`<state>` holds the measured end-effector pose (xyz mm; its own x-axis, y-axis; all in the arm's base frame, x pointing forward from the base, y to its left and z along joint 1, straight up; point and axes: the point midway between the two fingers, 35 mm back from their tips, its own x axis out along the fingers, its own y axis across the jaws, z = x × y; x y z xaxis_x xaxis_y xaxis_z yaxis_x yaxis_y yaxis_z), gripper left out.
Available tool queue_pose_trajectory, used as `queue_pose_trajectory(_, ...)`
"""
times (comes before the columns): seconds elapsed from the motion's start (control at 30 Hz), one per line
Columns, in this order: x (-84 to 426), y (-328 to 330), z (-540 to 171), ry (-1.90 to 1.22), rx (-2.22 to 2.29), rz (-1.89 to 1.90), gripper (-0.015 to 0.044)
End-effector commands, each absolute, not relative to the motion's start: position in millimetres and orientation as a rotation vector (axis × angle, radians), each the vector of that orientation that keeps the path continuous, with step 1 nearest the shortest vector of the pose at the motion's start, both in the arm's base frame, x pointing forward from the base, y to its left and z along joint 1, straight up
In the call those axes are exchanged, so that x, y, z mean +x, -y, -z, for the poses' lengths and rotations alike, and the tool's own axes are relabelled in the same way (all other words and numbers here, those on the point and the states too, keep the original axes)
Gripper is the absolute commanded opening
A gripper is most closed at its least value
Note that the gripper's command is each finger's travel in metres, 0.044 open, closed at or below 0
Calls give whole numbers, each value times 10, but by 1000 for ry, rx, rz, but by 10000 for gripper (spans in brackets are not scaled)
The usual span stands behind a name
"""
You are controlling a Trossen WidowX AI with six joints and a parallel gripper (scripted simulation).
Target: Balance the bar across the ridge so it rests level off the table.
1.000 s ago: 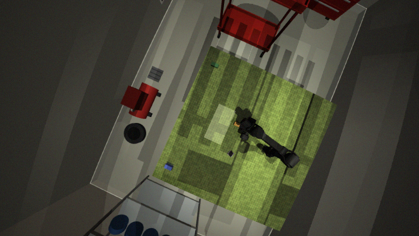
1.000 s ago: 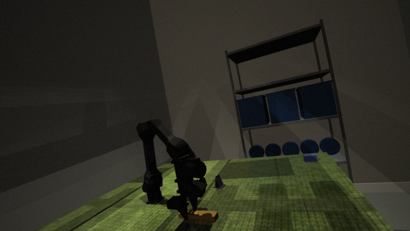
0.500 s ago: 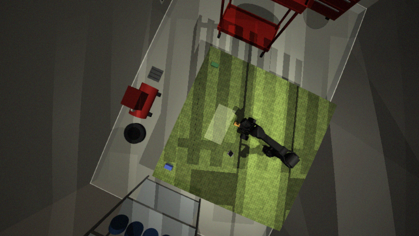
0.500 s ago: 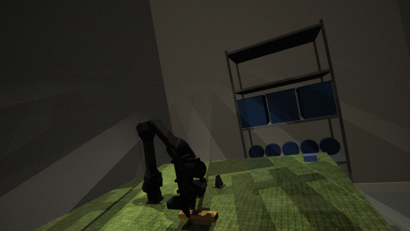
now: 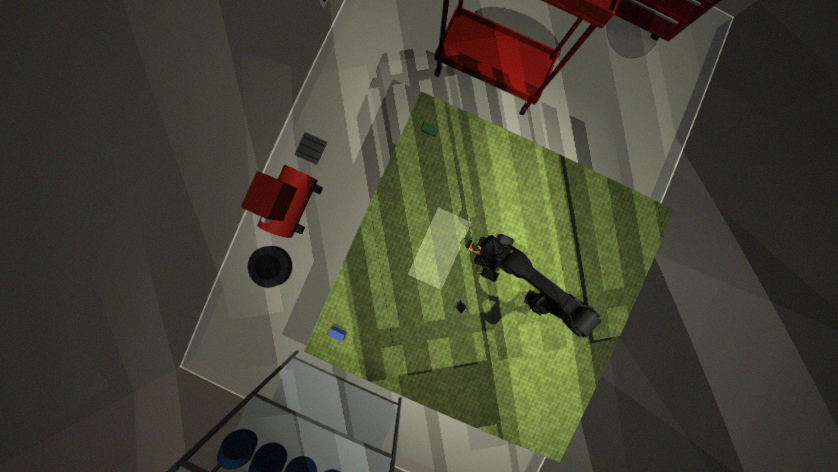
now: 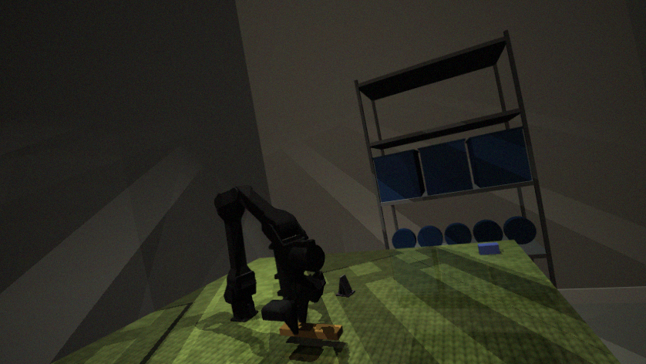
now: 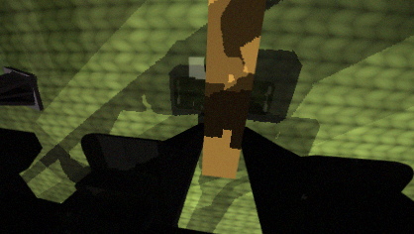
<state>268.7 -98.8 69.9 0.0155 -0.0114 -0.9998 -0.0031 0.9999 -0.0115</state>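
The orange bar [image 5: 473,248] [image 6: 328,332] [image 7: 221,161] is between the fingers of my gripper [image 6: 298,328] [image 7: 223,129], which is shut on it nearer one end. The bar is roughly level and a little above the table, with a dark shadow beneath it in the exterior view. In the wrist view it runs up past the top edge, so its far end is hidden. The small dark ridge [image 5: 460,306] [image 6: 344,287] [image 7: 19,89] stands on the table apart from the bar, to the left in the wrist view. In the top view the arm hides the fingertips.
The green table [image 5: 527,404] [image 6: 488,316] carries a blue block [image 5: 337,333] [image 6: 488,248] near one corner and a dark green block [image 5: 429,128] near another. A pale rectangle [image 5: 438,249] lies beside the bar in the top view. Shelving [image 6: 447,129] stands beyond the table.
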Motion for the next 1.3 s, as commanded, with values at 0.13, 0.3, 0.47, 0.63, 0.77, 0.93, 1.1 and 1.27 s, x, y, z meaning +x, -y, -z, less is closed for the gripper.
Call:
queue_pose_trajectory(0.13, 2710, 993, -940, -1545, -11, 9, 0)
queue_pose_trajectory(0.3, 2709, 991, -1068, -1545, -10, 8, 0)
queue_pose_trajectory(0.47, 2701, 987, -1197, -1545, -9, 8, 0)
queue_pose_trajectory(0.63, 2686, 981, -1326, -1545, -9, 8, 0)
queue_pose_trajectory(0.77, 2670, 974, -1429, -1545, -8, 8, 0)
queue_pose_trajectory(0.93, 2646, 964, -1553, -1545, -7, 8, 0)
queue_pose_trajectory(1.1, 2665, 913, -1570, -1544, -3, 11, 0)
queue_pose_trajectory(1.27, 2735, 743, -1573, -1544, 12, 23, 0)
